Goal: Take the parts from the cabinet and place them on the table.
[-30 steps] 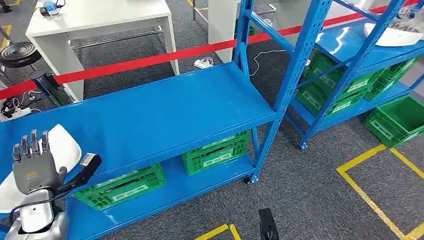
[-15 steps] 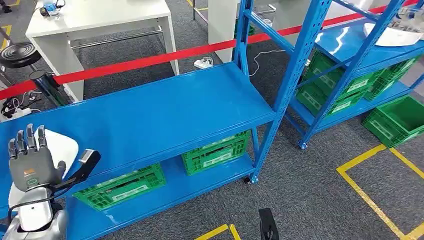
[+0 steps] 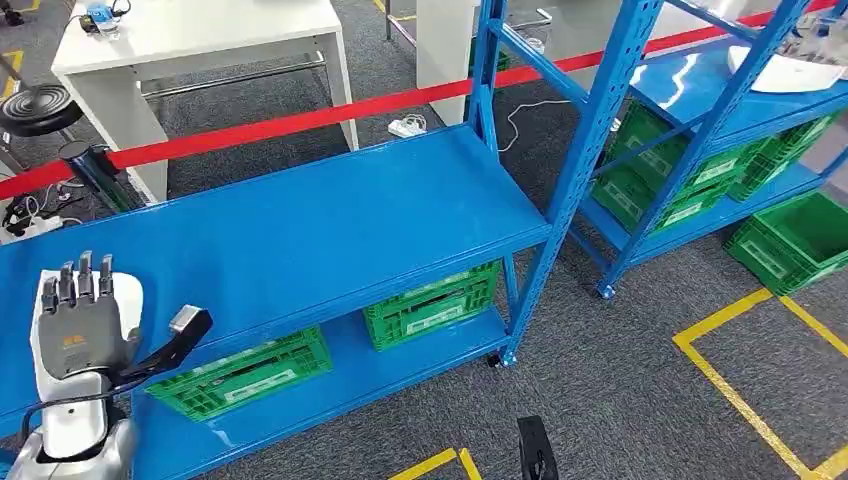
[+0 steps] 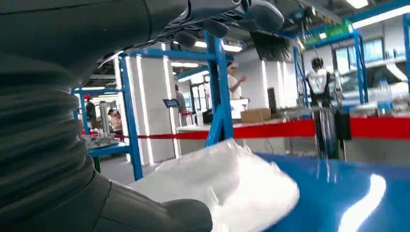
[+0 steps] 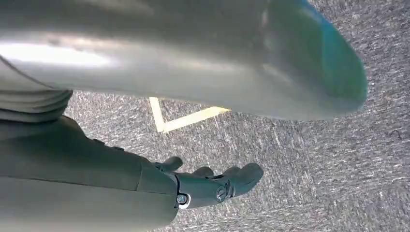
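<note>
Left robot hand [image 3: 80,320] hovers over the white bagged part [image 3: 125,290] on the blue shelf [image 3: 330,220], fingers straight and spread, holding nothing. Left wrist view shows the part's crinkled plastic [image 4: 227,181]. Right robot hand [image 5: 212,186] hangs over carpet, fingers loosely extended, empty. Beyond, white bench [image 3: 200,35].

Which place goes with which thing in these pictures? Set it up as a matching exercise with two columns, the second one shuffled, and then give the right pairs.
Things:
1. white part
2. left hand
3. right hand
4. green crates

Places:
A. on the lower shelf of the blue rack
B. hanging over the grey carpet, fingers holding nothing
C. lying on the top shelf of the blue rack
D. raised over the white part

Pairs: 1-C, 2-D, 3-B, 4-A
</note>
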You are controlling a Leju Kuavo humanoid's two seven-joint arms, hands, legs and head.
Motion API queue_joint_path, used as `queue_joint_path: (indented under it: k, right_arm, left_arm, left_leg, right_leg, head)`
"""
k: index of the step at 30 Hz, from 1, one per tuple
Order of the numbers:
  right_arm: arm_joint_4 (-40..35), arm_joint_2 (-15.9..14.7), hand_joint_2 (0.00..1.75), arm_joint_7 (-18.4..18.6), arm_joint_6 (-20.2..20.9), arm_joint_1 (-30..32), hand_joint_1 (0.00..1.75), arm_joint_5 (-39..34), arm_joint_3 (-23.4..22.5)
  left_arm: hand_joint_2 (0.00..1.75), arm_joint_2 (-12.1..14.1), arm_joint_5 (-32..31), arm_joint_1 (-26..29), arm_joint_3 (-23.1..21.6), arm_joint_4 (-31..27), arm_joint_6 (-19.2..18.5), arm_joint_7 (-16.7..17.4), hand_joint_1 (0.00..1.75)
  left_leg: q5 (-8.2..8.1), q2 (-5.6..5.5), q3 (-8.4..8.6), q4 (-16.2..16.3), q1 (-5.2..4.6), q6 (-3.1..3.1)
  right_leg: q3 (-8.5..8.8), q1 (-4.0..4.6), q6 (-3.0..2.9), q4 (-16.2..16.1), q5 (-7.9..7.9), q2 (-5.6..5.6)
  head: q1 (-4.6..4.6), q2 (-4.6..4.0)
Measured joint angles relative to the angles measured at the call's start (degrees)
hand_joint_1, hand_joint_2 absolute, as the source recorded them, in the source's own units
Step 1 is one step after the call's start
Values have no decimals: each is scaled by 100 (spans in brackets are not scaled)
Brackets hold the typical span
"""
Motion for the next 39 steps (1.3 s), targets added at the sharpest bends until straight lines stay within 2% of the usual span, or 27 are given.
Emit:
queue_joint_path:
  k: [3, 6, 10, 16, 20, 23, 28, 39]
  right_arm:
    - [2, 0, 0, 0, 15, 0, 0, 30, 0]
    - [0, 0, 0, 0, 24, -2, 0, 46, 0]
    - [0, 0, 0, 0, 22, -5, 0, 44, -15]
    - [0, 0, 0, 0, 22, -7, 0, 42, -33]
    - [0, 0, 0, 0, 24, -10, 0, 79, -33]
    - [0, 0, 0, 0, 37, -3, 0, 114, -33]
    - [0, 0, 0, 17, 72, -7, 0, 195, -33]
    - [0, 0, 0, 15, 109, -7, 0, 299, -33]
  left_arm:
    - [175, 0, 0, -59, 85, 105, -86, -311, 0]
    - [175, 26, 0, -109, 136, 168, -147, -386, 0]
    - [175, 129, 0, -220, 116, 230, -210, 75, 0]
    - [175, 212, 0, -276, 99, 276, -248, 170, 0]
    - [175, 335, 0, -413, 48, 444, -510, 355, 0]
    - [175, 518, 0, -568, 0, 698, -597, 237, 0]
    - [175, 767, 0, -867, -343, 1177, -853, 12, 0]
    - [175, 1119, 0, -1069, -542, 1557, -890, -219, 0]
  left_leg:
    - [0, 0, 1, 0, 1, 0]
    - [0, -1, 0, 0, 1, 0]
    - [0, 0, 1, 0, 1, -1]
    - [0, -3, 0, 0, 1, 0]
    - [0, 4, -5, 0, 1, -1]
    - [0, 14, -1, 0, 1, -1]
    - [4, 8, -1, 0, 5, -7]
    - [4, 13, -3, 0, 4, -7]
  right_leg:
    - [0, 1, 0, 0, 0, -1]
    - [0, 1, 0, 1, 0, -1]
    - [-1, 0, 0, 2, 0, 1]
    - [-1, 1, 0, 1, 0, -2]
    - [-2, 0, -1, 2, 0, 3]
    - [-8, 1, -2, 2, 1, 16]
    - [-10, 5, -4, 5, 3, 10]
    - [-15, 4, -6, 7, 2, 15]
  head:
    - [0, 0]
    - [0, 0]
    - [0, 0]
    - [0, 0]
    - [2, 0]
    - [0, 0]
    - [0, 0]
    - [0, 0]
